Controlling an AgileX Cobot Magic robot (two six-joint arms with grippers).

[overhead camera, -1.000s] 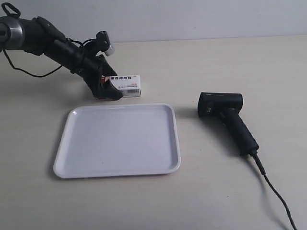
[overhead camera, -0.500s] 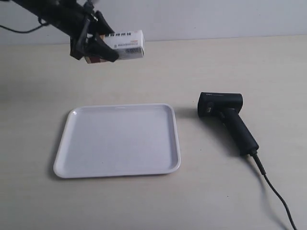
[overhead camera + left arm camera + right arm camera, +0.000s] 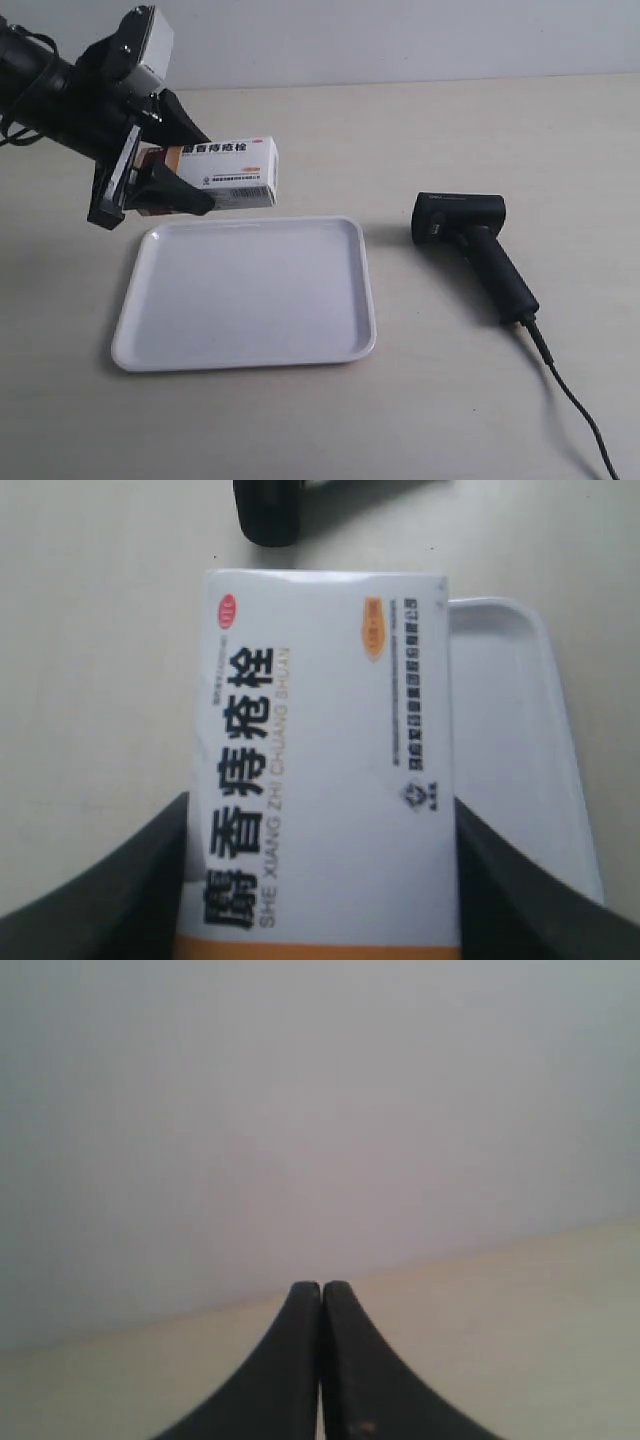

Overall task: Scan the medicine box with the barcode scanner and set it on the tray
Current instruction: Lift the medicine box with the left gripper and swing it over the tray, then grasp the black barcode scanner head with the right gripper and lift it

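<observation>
The white medicine box (image 3: 228,172) with dark lettering hangs in the air just above the far edge of the white tray (image 3: 245,355), and my left gripper (image 3: 172,178) is shut on its end. In the left wrist view the medicine box (image 3: 325,770) fills the middle between the two black fingers (image 3: 110,890), with the tray (image 3: 525,740) beside it and the head of the barcode scanner (image 3: 268,510) beyond. The black barcode scanner (image 3: 472,250) lies on the table to the right of the tray. My right gripper (image 3: 321,1290) is shut on nothing, facing a pale wall.
The scanner's black cable (image 3: 575,400) trails toward the front right corner of the beige table (image 3: 450,130). A grey wall (image 3: 400,40) runs behind the table.
The left arm has swung the medicine box up off the table at the back and forward, closer to the tray's far edge. The scanner and tray have not moved.
</observation>
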